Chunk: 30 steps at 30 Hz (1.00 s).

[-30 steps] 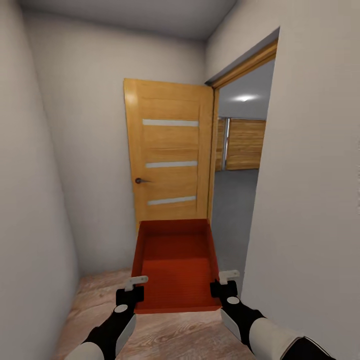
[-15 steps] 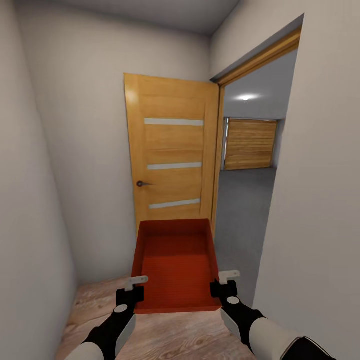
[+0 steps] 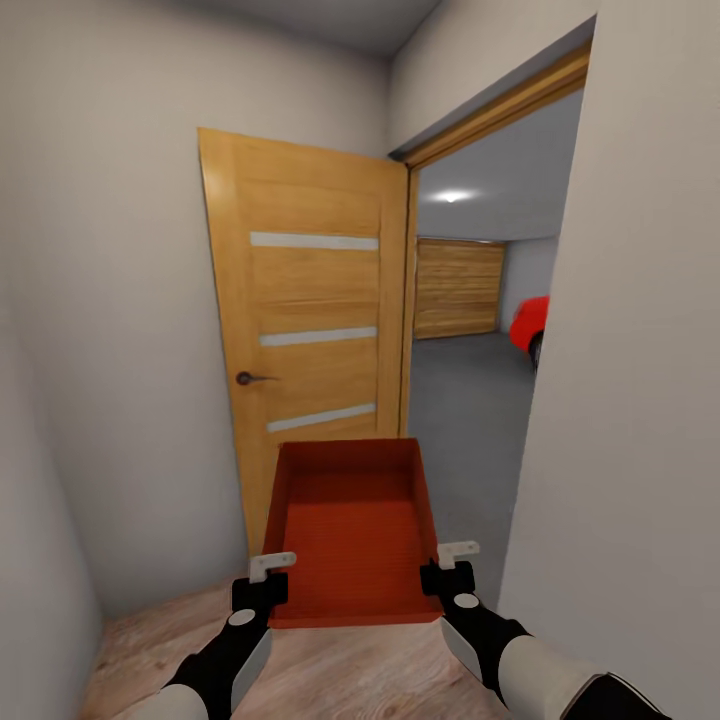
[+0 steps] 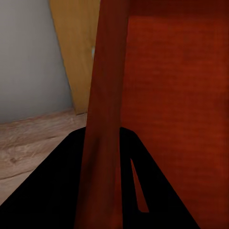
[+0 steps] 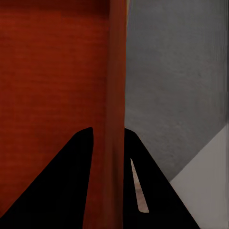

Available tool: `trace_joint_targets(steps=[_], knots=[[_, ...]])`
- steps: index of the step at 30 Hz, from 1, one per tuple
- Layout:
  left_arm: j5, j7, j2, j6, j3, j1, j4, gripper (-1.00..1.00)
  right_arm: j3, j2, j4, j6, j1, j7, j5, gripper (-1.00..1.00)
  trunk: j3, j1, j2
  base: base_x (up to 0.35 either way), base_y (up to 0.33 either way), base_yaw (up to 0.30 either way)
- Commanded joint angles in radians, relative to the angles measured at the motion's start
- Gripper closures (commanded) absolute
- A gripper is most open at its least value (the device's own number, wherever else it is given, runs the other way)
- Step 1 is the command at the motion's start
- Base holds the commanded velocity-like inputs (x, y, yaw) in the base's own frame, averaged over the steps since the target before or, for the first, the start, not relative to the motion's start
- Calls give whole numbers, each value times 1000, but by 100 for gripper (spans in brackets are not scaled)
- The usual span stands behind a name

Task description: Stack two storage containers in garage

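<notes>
Orange-red storage container [image 3: 351, 530] carried before the open wooden door [image 3: 305, 330].
Left gripper [image 3: 262, 580] and right gripper [image 3: 448, 568] clamp its side walls; right of the door, the red car [image 3: 528, 325] is cut off by the wall.

A wooden door [image 3: 310, 340] with three pale glass strips and a dark handle [image 3: 246, 378] stands open against the pale grey wall [image 3: 110, 300] of a narrow passage floored in light wood planks [image 3: 350, 675]. Right of the door, a wood-framed doorway opens onto a room with a dark grey floor [image 3: 465, 400], a wooden panelled wall [image 3: 458, 287], a lit ceiling lamp [image 3: 453, 196] and part of a red car [image 3: 530, 322].
</notes>
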Motion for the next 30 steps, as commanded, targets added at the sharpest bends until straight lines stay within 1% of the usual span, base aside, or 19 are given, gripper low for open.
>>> trace_joint_targets(steps=[1,30], knots=[[15,14,20,-3,67,0,1,100,-45,1,-4,-43,-2,5,9,100,-2,1,-1,253,229,-287],[15,13,20,-3,67,0,1,100,-45,1,-4,-43,-2,5,9,100,-2,1,-1,247,253,-287]])
